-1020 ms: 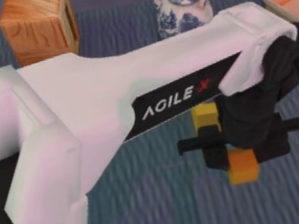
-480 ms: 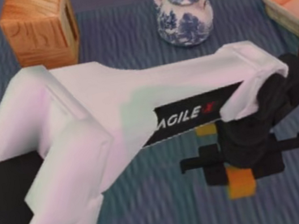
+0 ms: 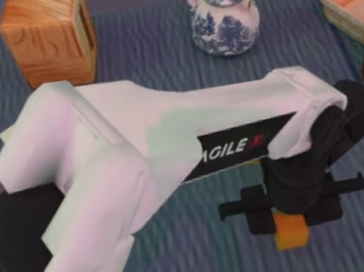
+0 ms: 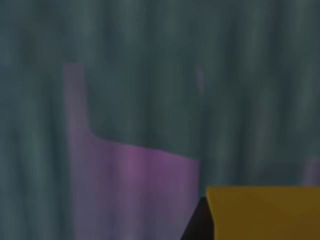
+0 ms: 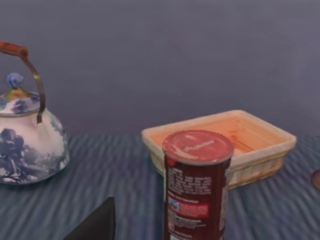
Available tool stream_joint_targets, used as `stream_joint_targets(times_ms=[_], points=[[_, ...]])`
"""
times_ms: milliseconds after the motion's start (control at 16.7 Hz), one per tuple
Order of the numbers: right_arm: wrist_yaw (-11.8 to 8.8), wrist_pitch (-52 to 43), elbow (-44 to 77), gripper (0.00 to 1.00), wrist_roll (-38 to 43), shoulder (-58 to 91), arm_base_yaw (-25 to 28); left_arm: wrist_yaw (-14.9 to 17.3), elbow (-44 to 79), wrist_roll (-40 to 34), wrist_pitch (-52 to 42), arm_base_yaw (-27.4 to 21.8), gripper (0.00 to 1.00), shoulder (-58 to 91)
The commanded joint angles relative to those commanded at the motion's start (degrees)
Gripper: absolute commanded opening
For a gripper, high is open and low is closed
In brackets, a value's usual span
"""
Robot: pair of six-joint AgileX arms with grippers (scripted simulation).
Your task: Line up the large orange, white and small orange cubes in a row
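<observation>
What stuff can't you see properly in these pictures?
- White cube: seen in no view.
- Second yellow-orange cube: only a sliver seen; top view, mostly under the left arm.
- Yellow-orange cube: mostly covered by the left gripper in top view, cut by the edge in left wrist view.
- Right gripper: only part of a finger seen.
- Red can: cut by the edge.

Apart from a sliver of another, you saw only one of the three cubes: an orange cube (image 3: 290,231) low on the table, right of centre in the top view, mostly covered from above by the left arm's dark wrist. Its plain yellow-orange face (image 4: 265,212) filled a corner of the left wrist view. The white cube was hidden.
</observation>
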Motion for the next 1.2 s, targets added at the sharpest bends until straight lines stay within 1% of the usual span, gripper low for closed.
stream_joint_targets(times_ms=[660, 720, 1200], points=[[0.00, 0.00, 0.00, 1.00, 0.00, 0.00, 0.00, 0.00, 0.00, 0.00, 0.00, 0.00, 0.98, 0.00], [0.00, 0.00, 0.00, 1.00, 0.00, 0.00, 0.00, 0.00, 0.00, 0.00, 0.00, 0.00, 1.00, 0.00], [0.00, 0.00, 0.00, 1.00, 0.00, 0.00, 0.00, 0.00, 0.01, 0.00, -0.01, 0.14, 1.00, -0.03]])
